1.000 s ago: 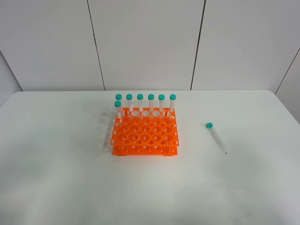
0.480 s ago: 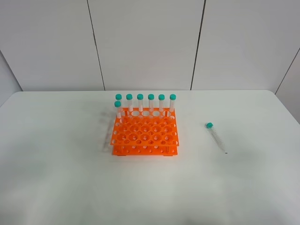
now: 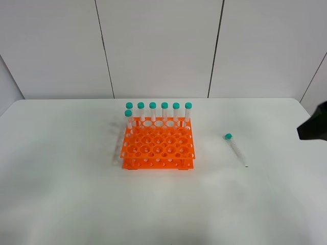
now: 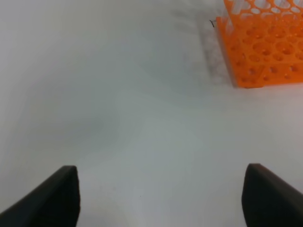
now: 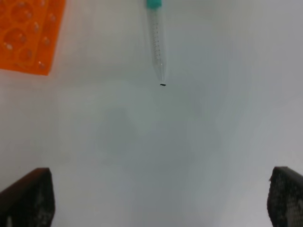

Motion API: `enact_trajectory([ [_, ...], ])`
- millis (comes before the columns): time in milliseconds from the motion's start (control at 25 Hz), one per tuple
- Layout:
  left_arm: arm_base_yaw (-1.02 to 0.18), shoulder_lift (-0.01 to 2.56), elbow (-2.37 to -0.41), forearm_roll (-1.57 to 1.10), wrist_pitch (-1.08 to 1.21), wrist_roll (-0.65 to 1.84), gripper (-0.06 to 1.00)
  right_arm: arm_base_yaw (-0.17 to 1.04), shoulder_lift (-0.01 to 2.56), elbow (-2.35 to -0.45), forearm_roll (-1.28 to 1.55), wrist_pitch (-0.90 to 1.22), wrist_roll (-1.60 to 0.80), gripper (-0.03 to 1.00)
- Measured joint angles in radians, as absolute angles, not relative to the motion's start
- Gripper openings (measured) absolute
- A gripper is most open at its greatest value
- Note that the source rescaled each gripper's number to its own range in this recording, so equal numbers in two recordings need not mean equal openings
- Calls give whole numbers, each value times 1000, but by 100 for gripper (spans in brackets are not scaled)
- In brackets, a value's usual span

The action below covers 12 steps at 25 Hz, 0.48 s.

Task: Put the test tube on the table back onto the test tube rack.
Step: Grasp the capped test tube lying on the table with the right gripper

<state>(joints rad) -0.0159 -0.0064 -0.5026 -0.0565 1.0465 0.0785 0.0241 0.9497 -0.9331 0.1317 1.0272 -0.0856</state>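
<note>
The test tube (image 3: 236,148), clear with a teal cap, lies on the white table (image 3: 71,173) to the right of the orange test tube rack (image 3: 158,145). It also shows in the right wrist view (image 5: 155,40), with a corner of the rack (image 5: 27,33) beside it. Several identical tubes (image 3: 164,112) stand upright in the rack's back row. My right gripper (image 5: 156,201) is open and empty, well short of the tube. A dark part of the right arm (image 3: 313,127) shows at the right edge. My left gripper (image 4: 161,203) is open and empty, away from the rack (image 4: 265,45).
A tiny black speck (image 5: 162,85) lies on the table just past the tube's tip. Grey wall panels (image 3: 158,46) stand behind the table's far edge.
A dark part of the right arm has come into the exterior view at the right edge. The tube and the rack have not moved.
</note>
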Motion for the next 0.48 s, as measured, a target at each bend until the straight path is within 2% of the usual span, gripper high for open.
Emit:
enact_trajectory([
  [200, -16, -6, -503, -56, 1046, 78, 100, 24, 1352, -1152, 133, 1093, -86, 100],
  [480, -16, -6, -503, -56, 1046, 78, 100, 68, 1679, -1316, 117, 1050, -108, 100],
])
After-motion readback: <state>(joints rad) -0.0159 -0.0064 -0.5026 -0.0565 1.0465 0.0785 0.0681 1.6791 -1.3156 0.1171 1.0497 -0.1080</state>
